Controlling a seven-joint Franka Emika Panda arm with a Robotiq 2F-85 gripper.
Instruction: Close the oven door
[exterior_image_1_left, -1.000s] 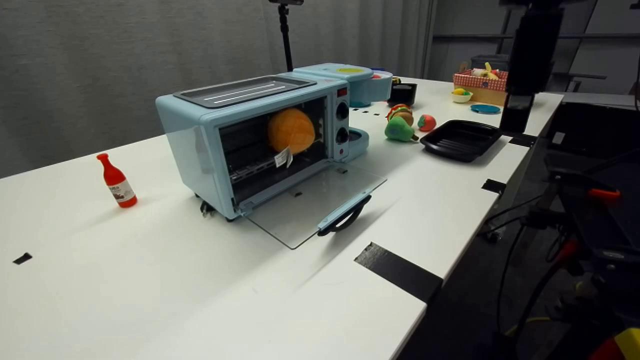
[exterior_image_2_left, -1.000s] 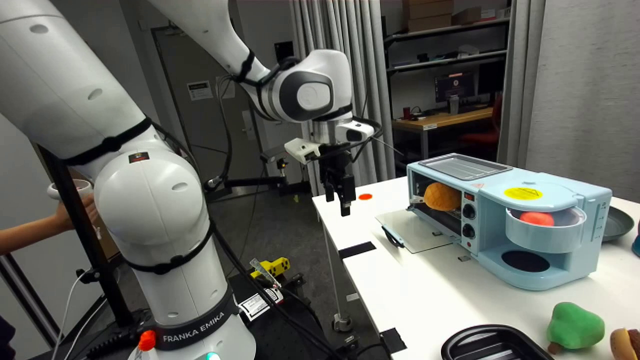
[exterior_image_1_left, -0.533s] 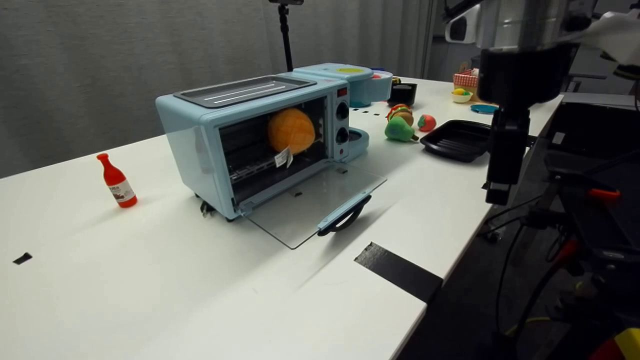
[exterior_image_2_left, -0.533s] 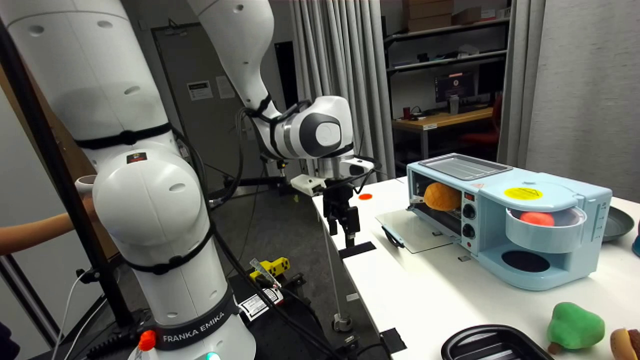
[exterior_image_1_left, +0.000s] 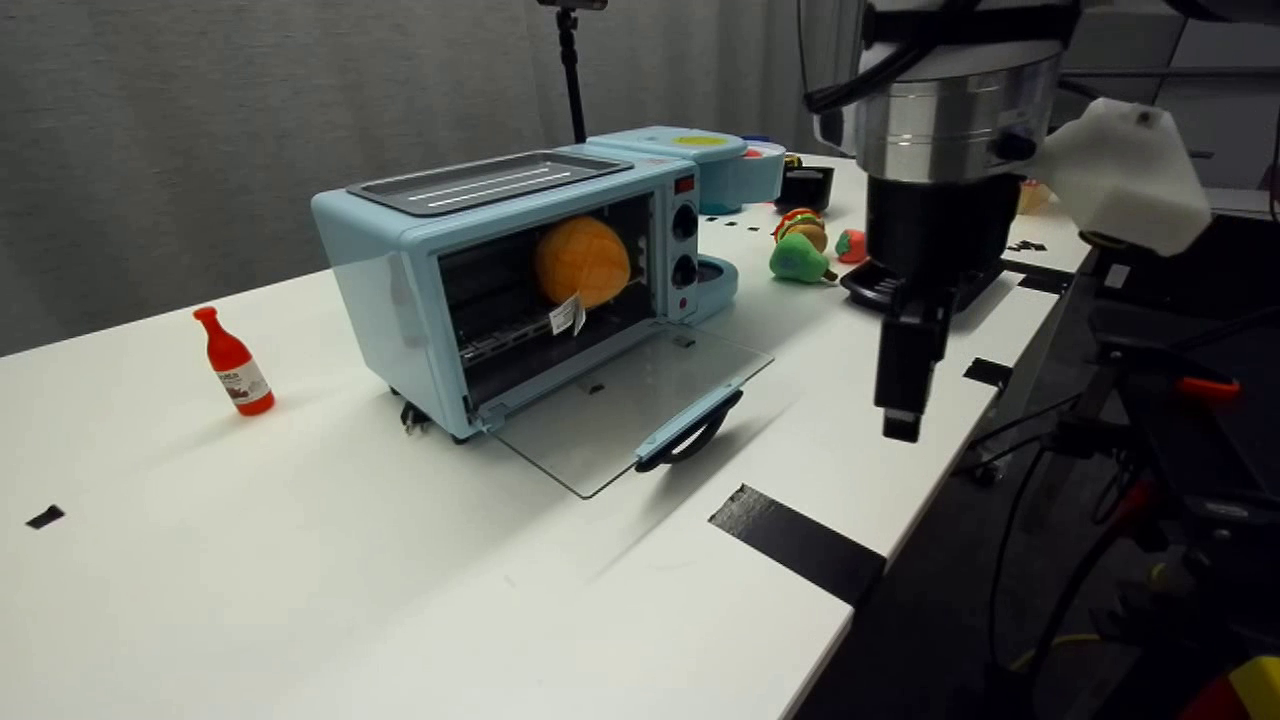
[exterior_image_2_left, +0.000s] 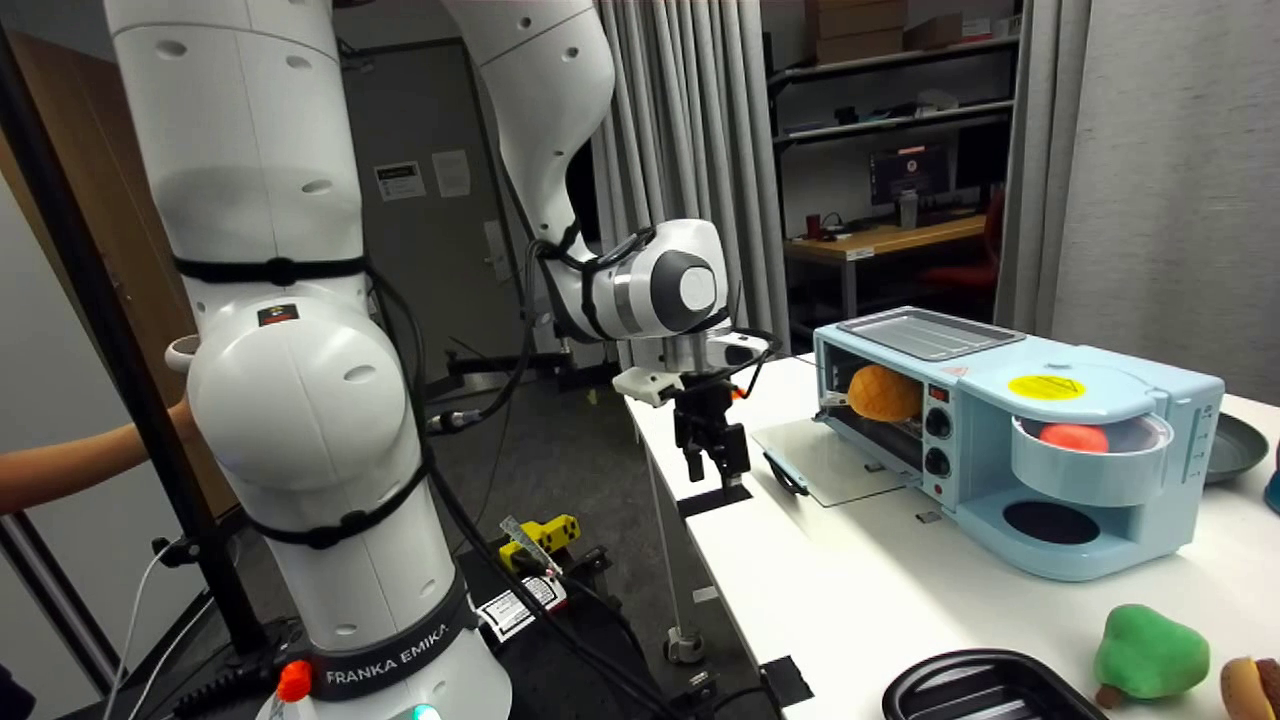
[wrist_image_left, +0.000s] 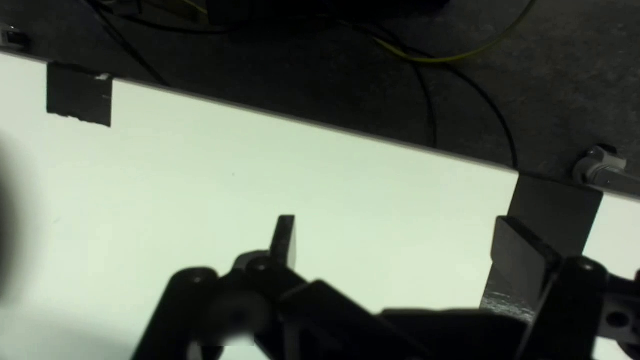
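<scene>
The light blue oven stands on the white table in both exterior views, here too. Its oven door hangs fully down, lying nearly flat, and it shows in an exterior view. The dark bar handle is at the door's outer edge, towards the table's front edge. An orange object sits inside the oven. My gripper points down, apart from the handle, above the table's front edge strip. In the wrist view the gripper is open with nothing between its fingers. The oven and door are out of that view.
Black tape marks the table's front edge. A red bottle stands beyond the oven's side. A black tray, a green pear and a burger toy lie on the oven's knob side. A pole stands behind the oven.
My open gripper has come down and moved across towards the oven door's handle end. The oven, its door and the objects on the table have not moved.
</scene>
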